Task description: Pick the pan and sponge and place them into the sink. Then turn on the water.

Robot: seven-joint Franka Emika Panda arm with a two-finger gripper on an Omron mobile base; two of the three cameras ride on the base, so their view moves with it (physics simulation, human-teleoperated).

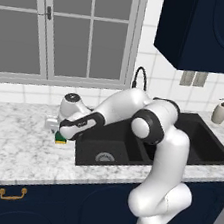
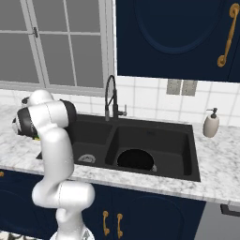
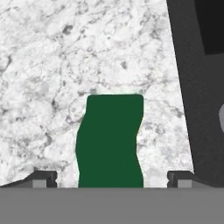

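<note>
Hand view, nearest first: gripper [image 3: 111, 178] wide open, nothing held, one fingertip [image 3: 43, 178] each side at frame bottom. Sponge [image 3: 109, 141] dead centre between them, green top up, flat on marble counter [image 3: 52, 65]. Long axis ran straight away from cam, i.e. across the line joining the fingertips, so jaws would close on the narrow width. Clear gaps both sides, no contact w/ either tip. No yaw fix needed by my read; only a straight drop left before closing. Height above sponge hard to judge from this angle.

Further out in same view: sink [image 3: 192, 87] black rim ran up the right side, just beside sponge, strip of counter between. So carry to sink = short hop sideways.

Left base view: gripper [image 1: 61, 129] low over counter left of sink [image 1: 128, 156], wrist bent down, sponge [image 1: 60, 138] peeking out under it as green/yellow sliver. Left basin showed drain, nothing else in it.

Right base view: pan [image 2: 135, 159] lay in right basin of sink [image 2: 194, 154], black disc on black. Judged pan part done, sponge grab in hand. Faucet [image 2: 110, 96] behind the divider, no stream visible → water not yet on. Soap bottle [image 2: 211, 124] far right on counter, well apart, not in the way.

Risk: sponge soft, wavy edges; off-centre squeeze might twist it.
</note>
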